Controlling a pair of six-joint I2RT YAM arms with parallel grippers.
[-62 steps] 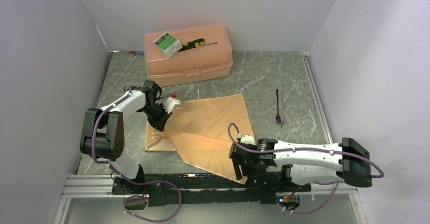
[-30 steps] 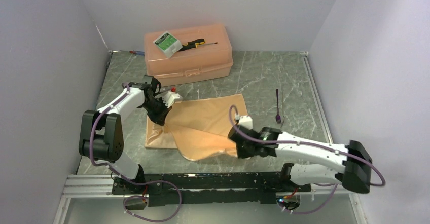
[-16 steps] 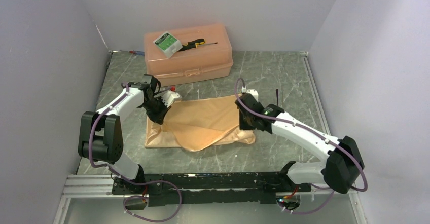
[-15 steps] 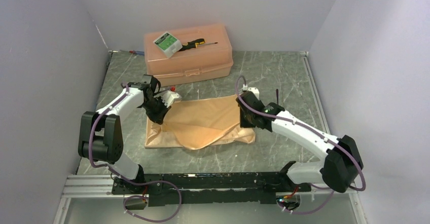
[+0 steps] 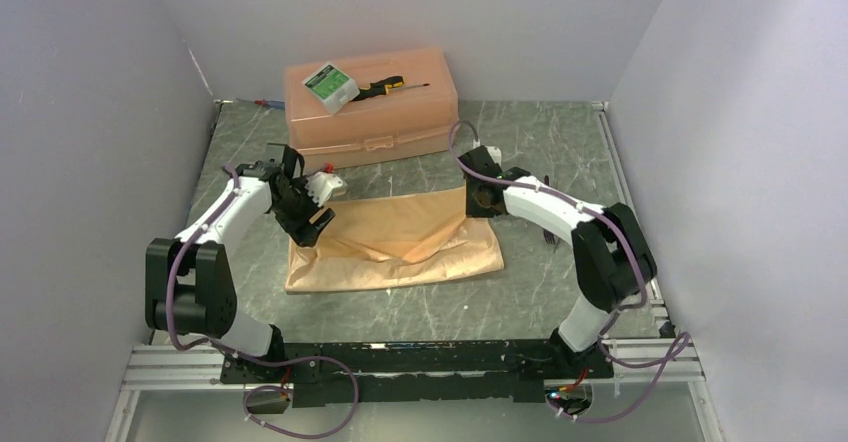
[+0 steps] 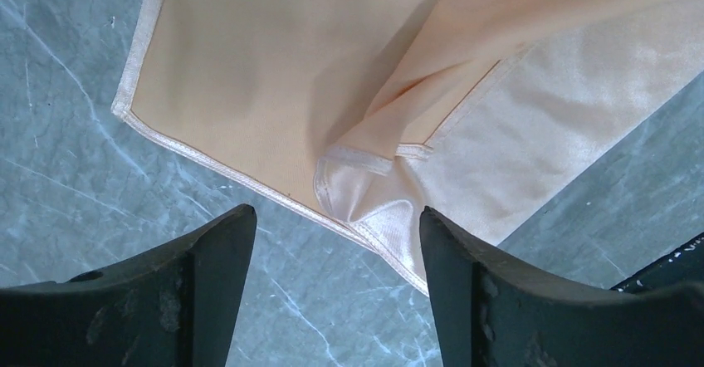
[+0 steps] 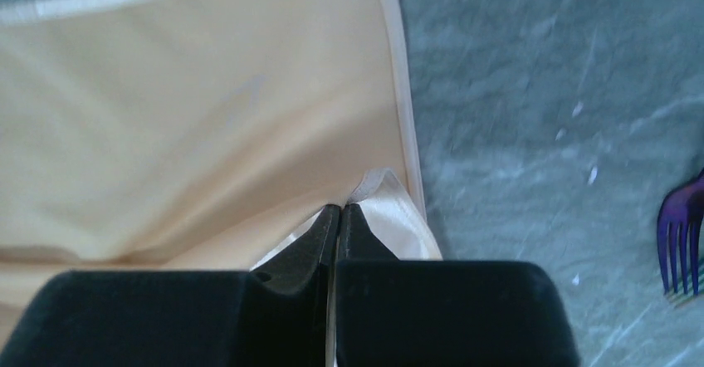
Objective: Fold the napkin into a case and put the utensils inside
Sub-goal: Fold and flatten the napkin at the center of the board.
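The peach-orange napkin [image 5: 400, 247] lies folded over on itself across the middle of the table, a loose ridge running through it. My left gripper [image 5: 305, 224] hovers over its far-left corner, open; in the left wrist view the doubled corner [image 6: 365, 209] lies flat between the spread fingers [image 6: 207, 259] and touches neither. My right gripper [image 5: 478, 200] is at the far-right corner, shut on the napkin's hem [image 7: 378, 186]. A purple-blue fork [image 7: 682, 242] lies on the table just right of that corner. No other utensils show.
A rigid peach plastic box [image 5: 370, 127] stands at the back, with a green-and-white packet [image 5: 330, 85] and a black-and-yellow screwdriver [image 5: 385, 87] on its lid. Grey walls close in the left, back and right sides.
The right gripper has carried the napkin's near corner up to the far right, folding the cloth over. The left gripper has opened, let go of its corner and drawn back slightly.
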